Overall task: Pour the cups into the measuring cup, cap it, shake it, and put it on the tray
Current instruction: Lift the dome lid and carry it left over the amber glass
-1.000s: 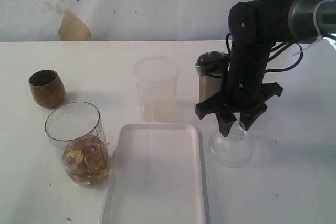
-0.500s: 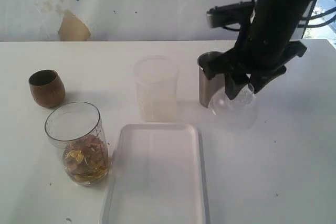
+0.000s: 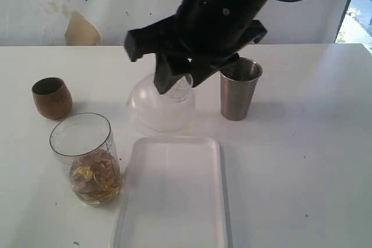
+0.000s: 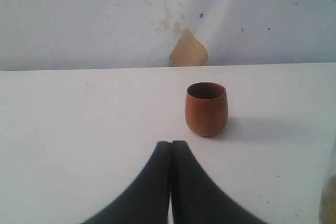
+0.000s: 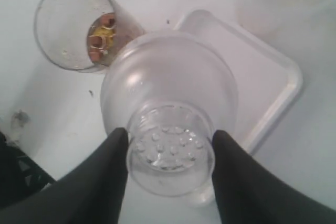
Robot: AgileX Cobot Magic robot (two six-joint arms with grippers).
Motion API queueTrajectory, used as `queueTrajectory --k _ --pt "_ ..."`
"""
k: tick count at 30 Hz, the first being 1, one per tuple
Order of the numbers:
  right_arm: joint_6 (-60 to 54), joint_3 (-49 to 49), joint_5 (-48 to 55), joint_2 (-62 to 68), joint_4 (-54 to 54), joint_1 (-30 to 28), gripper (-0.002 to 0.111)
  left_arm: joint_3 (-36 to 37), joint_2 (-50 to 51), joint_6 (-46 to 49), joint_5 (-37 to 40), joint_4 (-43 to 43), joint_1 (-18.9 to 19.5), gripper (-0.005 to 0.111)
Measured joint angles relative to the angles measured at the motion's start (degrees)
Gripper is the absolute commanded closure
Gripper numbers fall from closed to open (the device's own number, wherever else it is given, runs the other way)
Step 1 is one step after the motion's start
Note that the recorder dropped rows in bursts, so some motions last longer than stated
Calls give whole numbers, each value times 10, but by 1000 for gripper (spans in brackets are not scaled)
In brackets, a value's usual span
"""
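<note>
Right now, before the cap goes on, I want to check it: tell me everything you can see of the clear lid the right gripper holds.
The lid is a clear plastic dome narrowing to a short round neck whose end is pierced with small holes. The right gripper pinches that neck between two black fingers. Wide end down, it hangs above the table near the far end of the tray, apparently touching nothing else.
</note>
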Motion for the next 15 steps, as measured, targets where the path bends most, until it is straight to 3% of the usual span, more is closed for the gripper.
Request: queueTrajectory --k 5,15 --pt "19 -33 1 5 3 42 108 0 0 0 0 1 0 107" --pt "34 -111 1 112 24 63 108 0 0 0 0 1 0 107"
